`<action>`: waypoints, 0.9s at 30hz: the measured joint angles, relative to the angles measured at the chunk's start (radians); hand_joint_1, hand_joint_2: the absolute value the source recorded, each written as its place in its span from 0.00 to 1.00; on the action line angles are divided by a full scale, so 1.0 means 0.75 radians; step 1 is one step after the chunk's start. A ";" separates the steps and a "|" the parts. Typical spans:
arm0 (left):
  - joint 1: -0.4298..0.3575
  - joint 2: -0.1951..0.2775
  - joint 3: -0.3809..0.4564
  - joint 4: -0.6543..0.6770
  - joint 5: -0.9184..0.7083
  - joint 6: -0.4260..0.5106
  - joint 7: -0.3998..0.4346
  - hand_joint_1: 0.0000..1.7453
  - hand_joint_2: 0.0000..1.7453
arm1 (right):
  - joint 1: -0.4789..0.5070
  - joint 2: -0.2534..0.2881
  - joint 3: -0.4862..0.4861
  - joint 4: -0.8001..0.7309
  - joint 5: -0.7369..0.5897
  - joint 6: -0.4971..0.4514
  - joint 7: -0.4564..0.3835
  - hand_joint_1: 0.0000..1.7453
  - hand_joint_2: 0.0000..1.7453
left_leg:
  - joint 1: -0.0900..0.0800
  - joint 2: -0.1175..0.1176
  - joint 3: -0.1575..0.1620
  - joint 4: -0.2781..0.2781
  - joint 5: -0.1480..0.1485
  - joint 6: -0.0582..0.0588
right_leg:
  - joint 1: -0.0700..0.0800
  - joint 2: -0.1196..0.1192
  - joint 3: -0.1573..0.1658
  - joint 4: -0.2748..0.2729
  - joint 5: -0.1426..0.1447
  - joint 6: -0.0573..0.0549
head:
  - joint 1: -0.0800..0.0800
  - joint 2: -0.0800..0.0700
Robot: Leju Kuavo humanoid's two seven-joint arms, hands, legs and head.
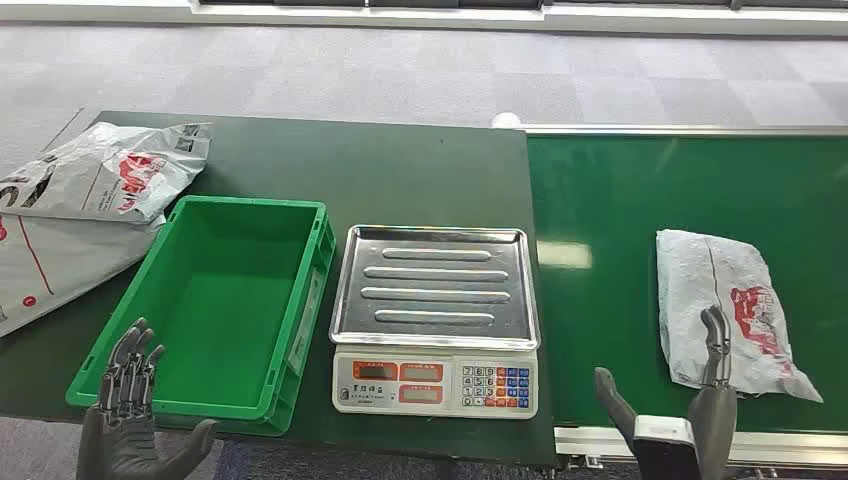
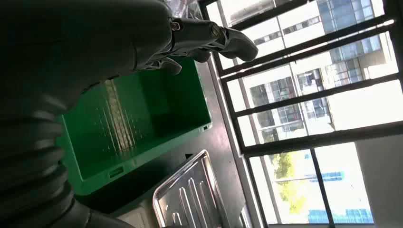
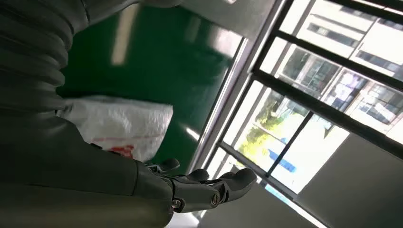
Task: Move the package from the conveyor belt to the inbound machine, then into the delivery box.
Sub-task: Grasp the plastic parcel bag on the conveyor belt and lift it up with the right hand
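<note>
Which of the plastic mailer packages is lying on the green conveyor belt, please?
The white package with red print, just ahead of the right hand. It lies on the conveyor belt; the other packages lie on the dark table beyond the green crate.

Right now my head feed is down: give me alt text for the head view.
A white package lies on the green conveyor belt at right, the right hand open at its near edge. At centre stands a scale with a bare steel tray, beside an empty green box; the left hand is open near it.
</note>
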 joint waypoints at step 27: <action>0.045 0.222 -0.181 0.000 0.145 0.152 -0.031 0.00 1.00 | -0.788 -0.596 -0.471 1.716 0.061 0.733 0.448 0.11 1.00 | 0.000 -0.007 0.007 0.004 0.004 0.006 | 0.001 -0.005 0.001 -0.003 0.007 0.007 | 0.000 0.000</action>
